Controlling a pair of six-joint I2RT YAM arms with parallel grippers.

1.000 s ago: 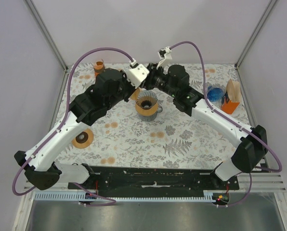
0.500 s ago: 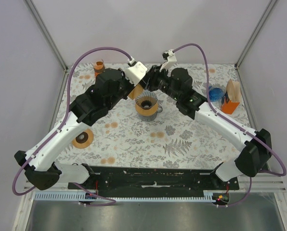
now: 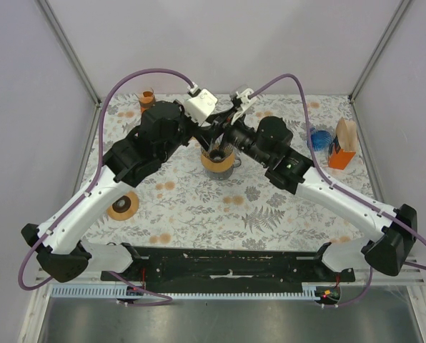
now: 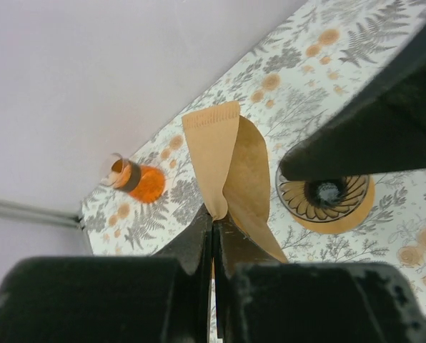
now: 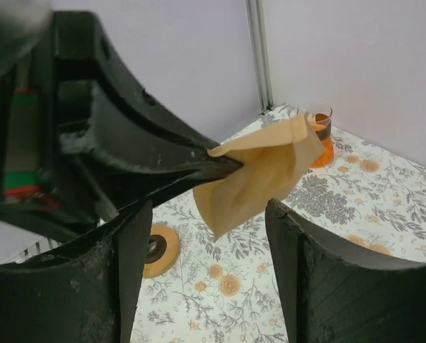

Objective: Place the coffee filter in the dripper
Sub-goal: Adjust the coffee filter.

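left gripper (image 4: 214, 218): jaws pressed together, clamped on the lower corner of the coffee filter (image 4: 227, 164).

coffee filter: brown paper, folded, two flaps spreading apart above the pinch; fanned up and away from the left fingertips, clear of the table (image 3: 199, 207); not in the dripper.

dripper (image 4: 327, 196): ribbed cone on a tan ring base, down on the table, ahead of the left fingertips and off to their right in the left wrist view; lower than the filter, apart from it; partly hidden there behind a dark finger of the other arm. from above, just in front of both grippers where they meet.

right gripper (image 5: 204, 207): jaws spread wide, nothing held. filter seen in the gap between its two fingers, slightly above the tips, with the left gripper's tip entering from the left side of that view; contact between paper and right fingers not possible to tell.

small orange cup (image 4: 138, 180): beyond the filter, left of the left fingertips, at the table's far edge.

round brown disc (image 5: 158, 249): flat on the table, below and left of the right gripper's gap.

blue item (image 3: 317, 137) and orange box (image 3: 343, 146): well to the right of the right gripper, beside each other.
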